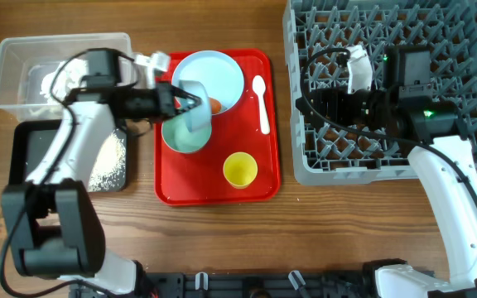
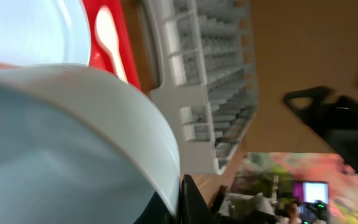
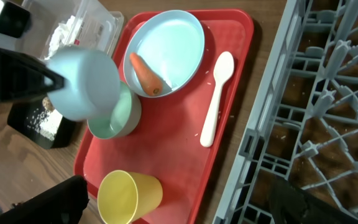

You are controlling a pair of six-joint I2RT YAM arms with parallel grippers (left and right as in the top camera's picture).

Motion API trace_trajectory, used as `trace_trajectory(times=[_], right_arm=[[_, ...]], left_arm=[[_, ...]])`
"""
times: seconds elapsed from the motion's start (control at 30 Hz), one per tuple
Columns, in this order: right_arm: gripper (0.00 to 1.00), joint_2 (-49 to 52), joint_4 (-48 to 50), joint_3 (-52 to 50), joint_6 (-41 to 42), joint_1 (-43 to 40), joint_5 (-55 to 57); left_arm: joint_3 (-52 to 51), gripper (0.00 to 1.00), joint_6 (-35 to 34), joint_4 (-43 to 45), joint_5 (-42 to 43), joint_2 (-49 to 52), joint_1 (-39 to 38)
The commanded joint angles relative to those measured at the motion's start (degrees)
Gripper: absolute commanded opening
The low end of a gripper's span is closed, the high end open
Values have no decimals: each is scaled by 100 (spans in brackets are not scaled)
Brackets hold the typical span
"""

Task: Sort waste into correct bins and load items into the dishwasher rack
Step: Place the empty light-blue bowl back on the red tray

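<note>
Overhead: the left gripper [image 1: 182, 103] is clamped on the rim of a pale blue bowl [image 1: 195, 116], which is tilted above the green bowl [image 1: 180, 136] on the red tray [image 1: 214, 186]. The right gripper [image 1: 357, 68] hangs over the dishwasher rack [image 1: 462, 33].

Left wrist: the blue bowl fills the lower left of the view. I think this rim grip is thin, so the bowl may slip and drop on the tray.

Right wrist: this gripper's 2 fingers [image 3: 45, 202] stand wide apart and hold nothing. The carrot piece [image 3: 146, 73] lies in the plate [image 3: 173, 37], and a swinging bowl may knock it out. No writing is readable.
</note>
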Motion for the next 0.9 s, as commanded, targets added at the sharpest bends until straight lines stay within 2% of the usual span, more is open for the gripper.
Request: trace_trajectory(times=[0.0,0.1,0.17,0.27,0.43,0.6,0.8,0.83,0.87], right_arm=[[95,9,-7,90,42,11,13],[95,9,-4,90,39,11,13],[95,9,9,90,44,11,57],[95,11,13,90,44,11,55],[95,11,-9,90,46,11,55],[95,11,-7,90,46,11,52],[95,11,-7,90,44,11,55],[95,11,-7,90,44,11,55],[95,11,-7,90,42,11,55]], left_arm=[[61,4,-629,-317,-1849,-603,-931],[61,4,-632,-1117,-4262,-1180,-2063],[61,4,-684,-1534,-5156,-1373,-2520],[-74,4,-1674,-2341,-6537,-1346,-3027],[-992,4,-2264,-1818,-6592,-1318,-3141],[-1495,4,-2264,-1139,-6199,-1316,-3158],[-1716,4,-2264,-935,-5692,-1294,-3246],[-1716,6,-2262,-935,-5689,-1294,-3296],[-1716,17,-2264,-918,-5689,-1294,-3353]])
